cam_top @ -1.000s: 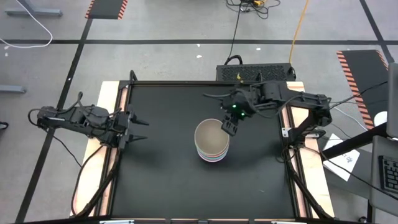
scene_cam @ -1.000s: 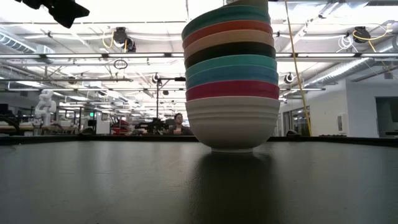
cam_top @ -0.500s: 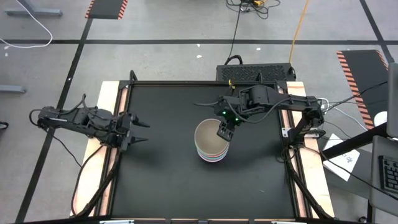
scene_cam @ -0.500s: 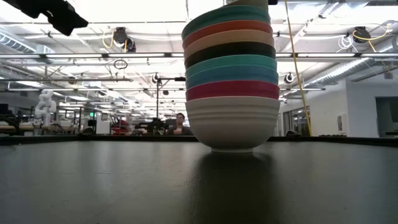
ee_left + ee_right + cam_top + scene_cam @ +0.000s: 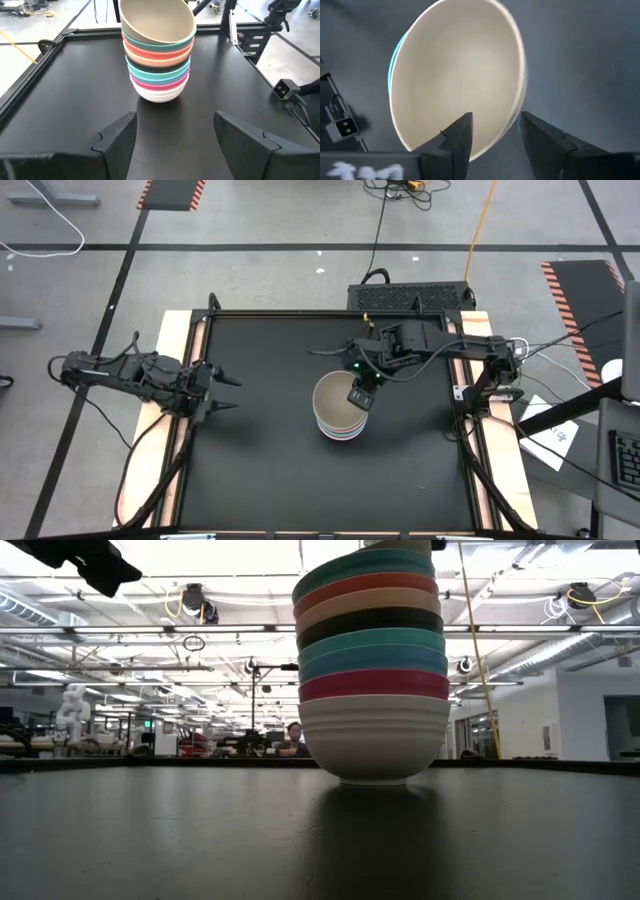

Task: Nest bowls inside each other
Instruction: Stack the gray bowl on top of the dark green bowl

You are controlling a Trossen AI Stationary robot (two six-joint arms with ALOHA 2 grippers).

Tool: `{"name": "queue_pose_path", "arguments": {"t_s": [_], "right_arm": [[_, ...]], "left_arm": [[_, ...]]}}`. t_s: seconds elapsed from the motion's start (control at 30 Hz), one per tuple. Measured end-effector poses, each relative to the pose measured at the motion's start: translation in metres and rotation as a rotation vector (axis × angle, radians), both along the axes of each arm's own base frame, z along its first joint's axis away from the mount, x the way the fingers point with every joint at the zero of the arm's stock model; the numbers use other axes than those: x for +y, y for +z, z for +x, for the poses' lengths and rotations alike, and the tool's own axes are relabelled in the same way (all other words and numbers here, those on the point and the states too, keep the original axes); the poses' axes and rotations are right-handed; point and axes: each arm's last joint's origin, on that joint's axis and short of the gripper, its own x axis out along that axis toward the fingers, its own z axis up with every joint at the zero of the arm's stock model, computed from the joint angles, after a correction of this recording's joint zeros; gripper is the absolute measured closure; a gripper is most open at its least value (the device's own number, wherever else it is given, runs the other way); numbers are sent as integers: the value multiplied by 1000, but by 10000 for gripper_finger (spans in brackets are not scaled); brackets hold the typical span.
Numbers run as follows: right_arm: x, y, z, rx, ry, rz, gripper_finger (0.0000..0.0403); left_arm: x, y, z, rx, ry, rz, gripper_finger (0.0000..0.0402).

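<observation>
The bowls stand nested in one stack [image 5: 338, 408] at the middle of the black table, white at the bottom and olive-grey on top [image 5: 372, 670] [image 5: 157, 50]. The white bowl's base rests on the table. My right gripper [image 5: 360, 397] hangs over the stack's right side, open. In the right wrist view [image 5: 495, 120] one finger stands inside the top bowl [image 5: 455, 75] and one outside its rim [image 5: 517, 100]; I cannot tell whether either touches it. My left gripper [image 5: 228, 392] [image 5: 175, 120] waits open at the table's left edge, pointing at the stack.
A raised frame runs round the black table top [image 5: 260, 480]. A dark box [image 5: 410, 297] sits beyond the far edge. Bare table lies on every side of the stack. In the low view a person [image 5: 293, 735] sits far off in the room.
My right gripper has moved from just beyond the stack's far right side toward the near edge and the stack, and now stands over the top bowl's right rim. The stack has stayed where it was.
</observation>
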Motion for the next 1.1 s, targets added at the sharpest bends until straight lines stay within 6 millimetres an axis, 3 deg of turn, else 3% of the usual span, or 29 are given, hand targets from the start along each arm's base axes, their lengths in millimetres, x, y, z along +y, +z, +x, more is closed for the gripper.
{"name": "queue_pose_path", "arguments": {"t_s": [0.17,0.47,0.87,1.1], "right_arm": [[2,-5,3,28,7,9,275],[-5,-5,5,14,24,10,393],[-14,-5,5,7,4,63,399],[-24,-29,21,123,-18,147,401]], "left_arm": [[0,0,0,0,-1,-1,135],[0,0,0,-1,-6,-2,135],[-1,0,0,0,-27,-4,135],[-1,0,0,0,-31,3,135]]}}
